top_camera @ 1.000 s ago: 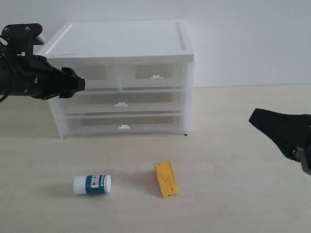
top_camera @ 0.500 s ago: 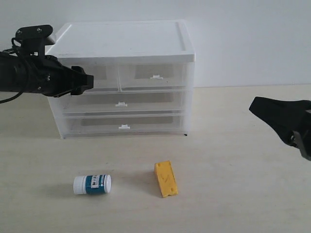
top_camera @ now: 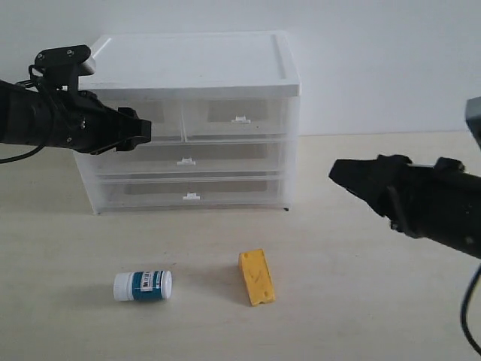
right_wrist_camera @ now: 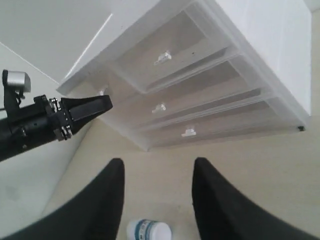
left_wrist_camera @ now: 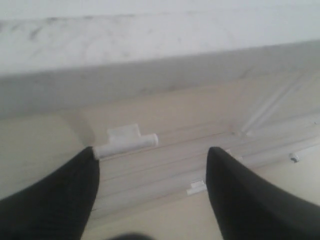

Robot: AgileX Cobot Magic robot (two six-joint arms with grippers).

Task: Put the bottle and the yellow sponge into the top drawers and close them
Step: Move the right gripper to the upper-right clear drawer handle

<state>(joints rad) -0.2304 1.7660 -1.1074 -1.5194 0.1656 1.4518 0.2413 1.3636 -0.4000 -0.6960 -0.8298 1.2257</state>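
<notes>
A pale, wood-grained beige desk (top_camera: 361, 316) fills the scene, backed by a plain white wall (top_camera: 376, 60). Against the wall stands a small chest (top_camera: 195, 64) with a white top and clear plastic drawers: two half-width top drawers (top_camera: 237, 113) side by side, both flush with the chest front, above two full-width drawers. On the open desk in front of the chest, well apart from it, a small stubby bottle (top_camera: 143, 286) with a white cap and teal-blue label lies on its side. Near it, to the right, a yellow sponge (top_camera: 256, 277), wedge-shaped and dotted with tiny holes, rests on the desk. Neither is being touched. The black left gripper (top_camera: 143, 129) hangs in front of the left top drawer, its jaws spread wide and empty; in the left wrist view the drawer's white tab handle (left_wrist_camera: 127, 142) shows between the fingers, close to one of them. The black right gripper (top_camera: 342, 173) hovers above the desk to the right of the chest, its jaws parted and holding nothing.
</notes>
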